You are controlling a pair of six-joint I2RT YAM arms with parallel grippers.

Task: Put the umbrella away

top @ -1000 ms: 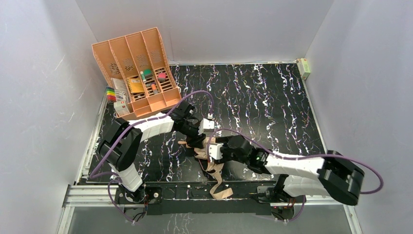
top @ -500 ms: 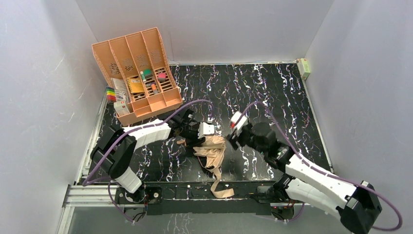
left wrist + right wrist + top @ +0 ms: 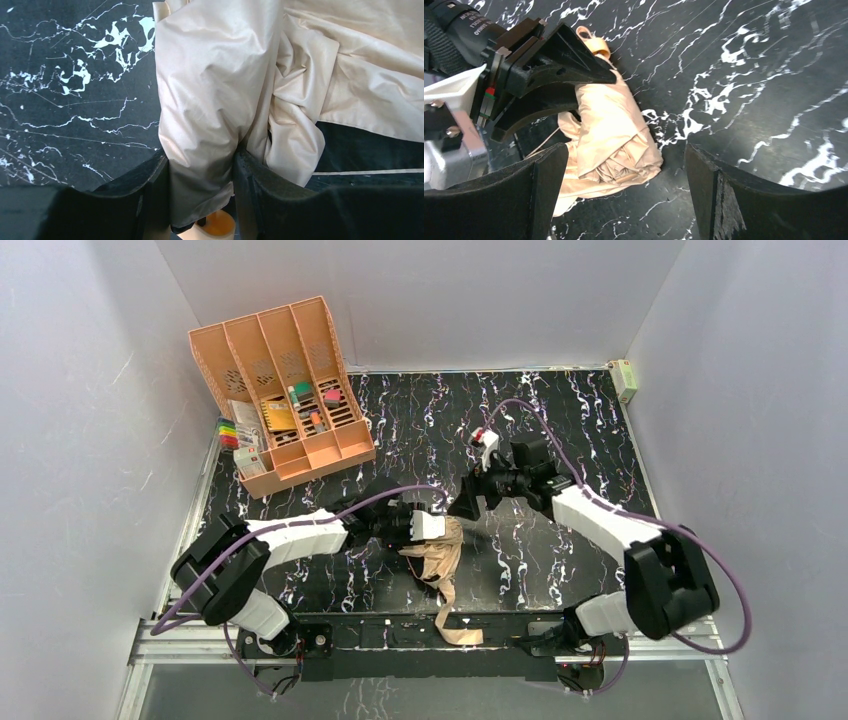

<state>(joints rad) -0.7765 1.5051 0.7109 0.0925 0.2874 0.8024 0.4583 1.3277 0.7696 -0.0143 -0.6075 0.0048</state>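
Observation:
The umbrella [image 3: 436, 552] is a crumpled pale peach bundle lying on the black marbled table [image 3: 560, 430], left of the middle and toward the front. Its strap [image 3: 456, 628] trails over the near edge. My left gripper [image 3: 428, 526] is shut on the bundle near the handle. In the left wrist view the fabric [image 3: 210, 90] is pinched between the two dark fingers [image 3: 150, 195], with the tan handle end [image 3: 218, 226] below. My right gripper [image 3: 466, 504] hangs open just right of the umbrella [image 3: 614, 125], holding nothing. The small wrist loop [image 3: 584, 33] shows beside the left gripper [image 3: 549, 65].
An orange-peach slotted organizer [image 3: 285, 390] with small items stands tilted at the back left, with coloured markers [image 3: 228, 432] beside it. A small pale box [image 3: 625, 378] sits in the far right corner. White walls close in three sides.
My right gripper has let go of the umbrella, opened wide and moved up and a little toward the back. The left gripper has kept hold, and the fabric has spread looser.

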